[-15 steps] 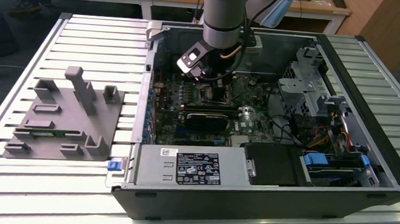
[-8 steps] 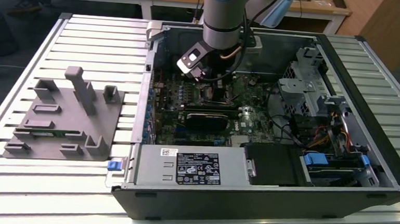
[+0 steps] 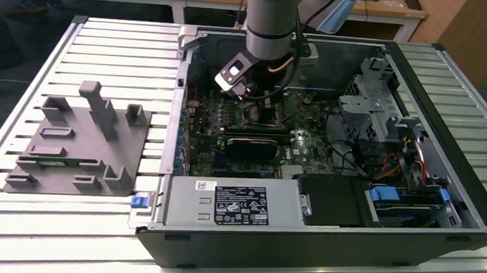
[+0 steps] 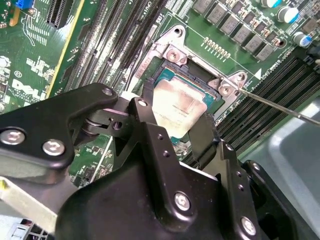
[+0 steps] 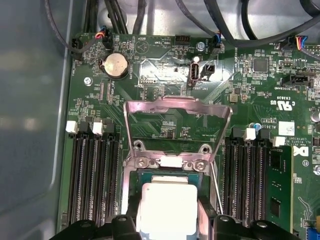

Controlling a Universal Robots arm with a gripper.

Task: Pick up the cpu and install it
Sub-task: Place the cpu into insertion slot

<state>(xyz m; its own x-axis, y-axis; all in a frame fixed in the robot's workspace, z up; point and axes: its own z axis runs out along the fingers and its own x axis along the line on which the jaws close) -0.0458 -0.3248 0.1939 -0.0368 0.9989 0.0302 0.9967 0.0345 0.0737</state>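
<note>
The cpu, a small square chip with a pale silvery top, lies level in or just above the open socket on the green motherboard. My gripper is shut on the cpu, with one black finger against each of two opposite edges. In the first wrist view the cpu shows between the fingers, under the raised metal load plate. In the exterior view the gripper reaches down into the open computer case.
Black memory slots flank the socket on both sides. A thin metal lever sticks out beside the socket. Cables hang along the case wall. A grey plastic holder lies on the slatted table at the exterior view's left.
</note>
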